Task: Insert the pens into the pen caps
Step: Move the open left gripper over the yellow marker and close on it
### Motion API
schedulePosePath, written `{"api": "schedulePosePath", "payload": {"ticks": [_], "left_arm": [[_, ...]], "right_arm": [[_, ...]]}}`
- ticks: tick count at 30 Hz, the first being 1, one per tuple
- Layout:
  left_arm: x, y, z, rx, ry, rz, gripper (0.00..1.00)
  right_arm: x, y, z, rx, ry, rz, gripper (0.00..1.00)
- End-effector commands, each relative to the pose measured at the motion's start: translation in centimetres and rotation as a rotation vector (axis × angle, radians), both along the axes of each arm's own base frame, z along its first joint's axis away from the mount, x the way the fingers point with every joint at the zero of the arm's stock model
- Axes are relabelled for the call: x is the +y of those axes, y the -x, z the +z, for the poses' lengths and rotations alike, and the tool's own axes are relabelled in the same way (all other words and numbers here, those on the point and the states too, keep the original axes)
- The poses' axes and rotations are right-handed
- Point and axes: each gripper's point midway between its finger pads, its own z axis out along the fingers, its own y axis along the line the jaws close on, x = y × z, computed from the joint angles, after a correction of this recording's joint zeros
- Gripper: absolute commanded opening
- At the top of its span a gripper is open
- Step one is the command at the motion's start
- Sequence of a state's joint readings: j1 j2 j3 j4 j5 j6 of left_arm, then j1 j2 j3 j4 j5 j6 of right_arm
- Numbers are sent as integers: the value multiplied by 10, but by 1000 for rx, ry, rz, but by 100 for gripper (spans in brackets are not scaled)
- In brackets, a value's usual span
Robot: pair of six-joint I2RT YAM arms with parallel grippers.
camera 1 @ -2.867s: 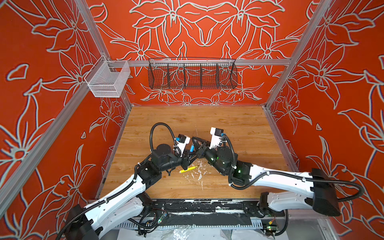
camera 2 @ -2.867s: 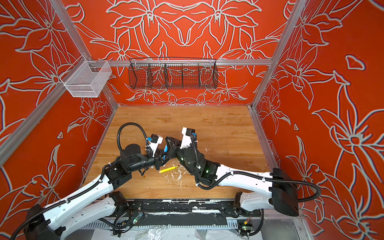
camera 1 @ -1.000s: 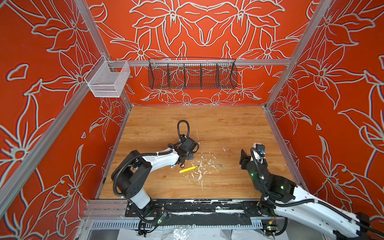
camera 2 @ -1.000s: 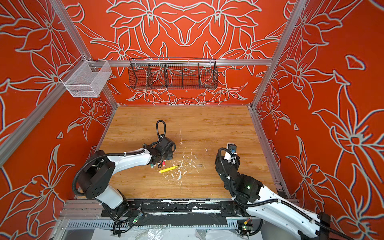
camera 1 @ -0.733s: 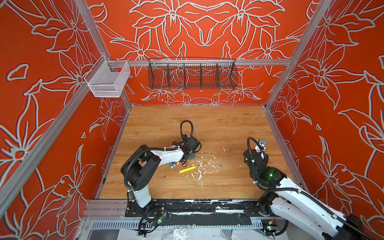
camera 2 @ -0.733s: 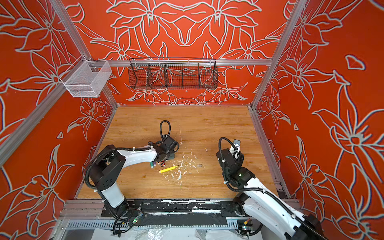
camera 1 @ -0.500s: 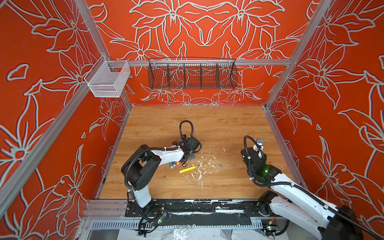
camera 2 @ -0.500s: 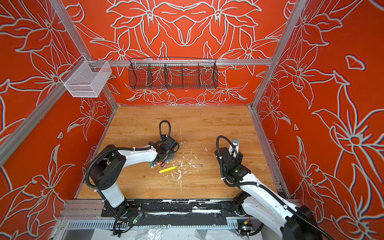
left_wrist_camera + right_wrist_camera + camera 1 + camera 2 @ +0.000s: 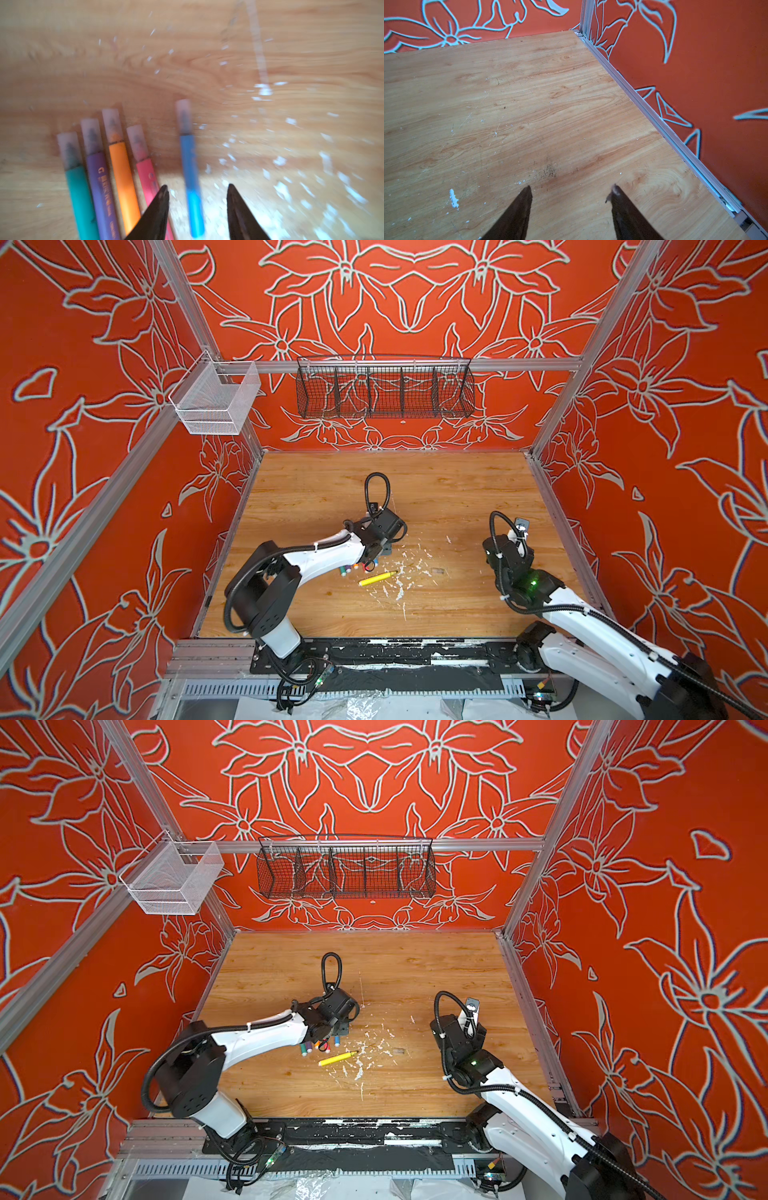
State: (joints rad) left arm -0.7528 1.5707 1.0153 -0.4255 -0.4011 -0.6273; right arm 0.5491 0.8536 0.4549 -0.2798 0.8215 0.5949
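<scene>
Bare table (image 9: 529, 104) lies ahead of the right gripper (image 9: 571, 186) — fingers apart, empty, wall rail (image 9: 654, 116) off beside one. The left gripper (image 9: 197, 185) stands parted astride the capped blue pen (image 9: 188, 158), clear of both fingers; four capped pens (image 9: 119, 166) just beside one finger — barrel print (image 9: 104, 187) too blurred.

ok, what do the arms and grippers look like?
Both the left arm and right arm: white shells, black joints, a black ribbed cable looping at each wrist. A green light glows on the right arm. The left gripper and right gripper have dark fingers tapering to points.
</scene>
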Motion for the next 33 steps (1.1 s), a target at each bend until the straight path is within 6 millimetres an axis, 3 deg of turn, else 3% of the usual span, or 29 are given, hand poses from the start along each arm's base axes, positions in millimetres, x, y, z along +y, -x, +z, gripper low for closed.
{"api": "schedulePosePath", "payload": {"ticks": [1,5,9,21,33], "left_arm": [[-1,31,26,-38,-100,-127,45],[-5,74,20,-33,-112,-280,53],[6,94,7,-14,-73,-304,58],[8,108,-41,68,-54,-308,60],[10,103,-66,99,-131,-294,60]], "right_arm": [[0,0,-1,3,-21,-8,62],[-1,0,-2,8,-23,-13,62],[-1,2,-3,10,-29,-11,62],[-1,4,-2,-6,-43,1,63],[1,5,-2,-2,-59,13,63]]}}
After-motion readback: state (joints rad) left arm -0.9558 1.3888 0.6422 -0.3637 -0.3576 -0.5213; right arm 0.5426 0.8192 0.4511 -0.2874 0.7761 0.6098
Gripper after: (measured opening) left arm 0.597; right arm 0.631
